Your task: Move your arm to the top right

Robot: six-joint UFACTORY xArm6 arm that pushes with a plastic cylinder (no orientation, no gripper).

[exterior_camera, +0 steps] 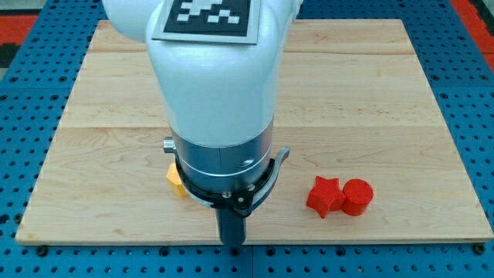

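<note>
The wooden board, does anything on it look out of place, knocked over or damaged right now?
Nothing stands out. The red star block and red cylinder sit touching near the board's bottom right. A yellow block is mostly hidden behind the arm, shape unclear. My tip is at the view's bottom edge, between them.
</note>
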